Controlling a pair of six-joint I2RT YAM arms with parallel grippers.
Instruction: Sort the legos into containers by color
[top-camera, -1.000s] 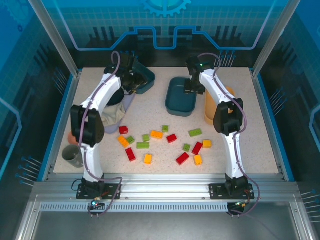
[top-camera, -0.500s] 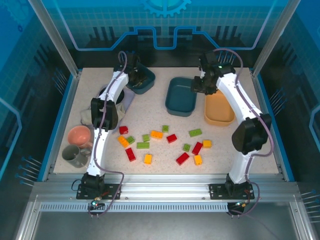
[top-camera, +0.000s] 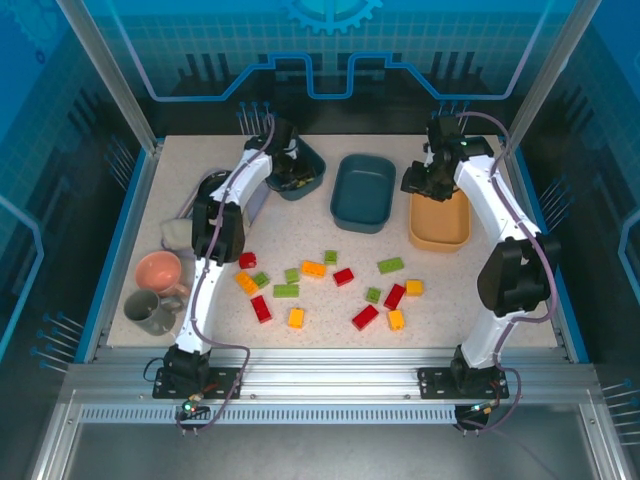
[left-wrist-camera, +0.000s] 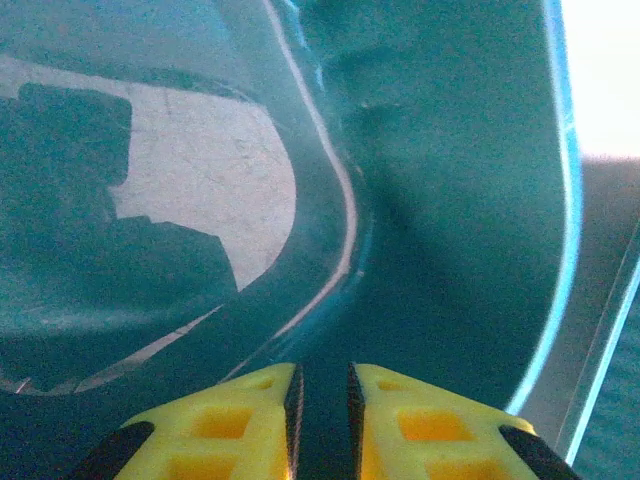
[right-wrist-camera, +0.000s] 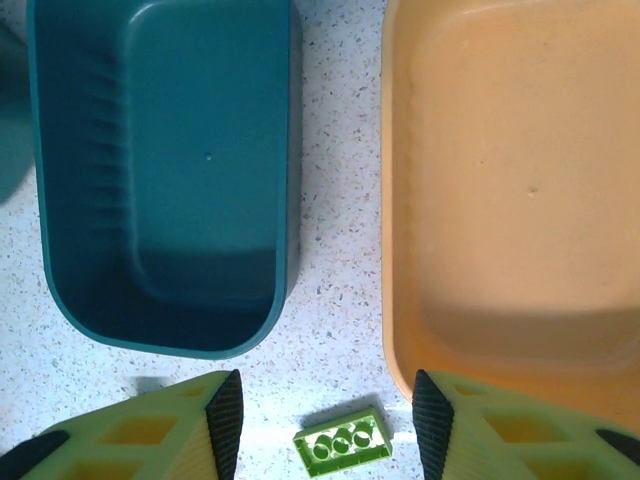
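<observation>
Three shallow rounded-rectangle plastic trays stand on the rear half of the speckled white table (top-camera: 520, 285): rear-left teal tray (top-camera: 312, 172) (dark teal, partly under the left arm, so the lie of its long axis cannot be told), centre teal tray (top-camera: 362, 192) (dark teal, long axis nearly front to back), and pale orange tray (top-camera: 438, 222) (long axis front to back, just right of the centre one, a strip of bare table between them). Legos (top-camera: 343, 277): about sixteen small plastic bricks in red, lime green and orange-yellow, all loose on the table in a scattered band between the trays and the arms' bases. Long red brick (top-camera: 365, 317): lies diagonally, right end farther from the bases. Long green brick (top-camera: 286, 291): long axis left to right. Left gripper (left-wrist-camera: 322, 385): yellow fingers drawn almost together inside the rear-left teal tray. Right gripper (right-wrist-camera: 326, 398): fingers spread wide and unloaded, above the table strip by the near ends of the centre teal tray and pale orange tray. Lime green brick (right-wrist-camera: 342, 440): flat on the table, seen between those fingertips, studs up, long axis left to right with its right end turned slightly toward the trays. Salmon-pink round bowl (top-camera: 158, 270) and grey mug (top-camera: 148, 312): near the table's left edge.
</observation>
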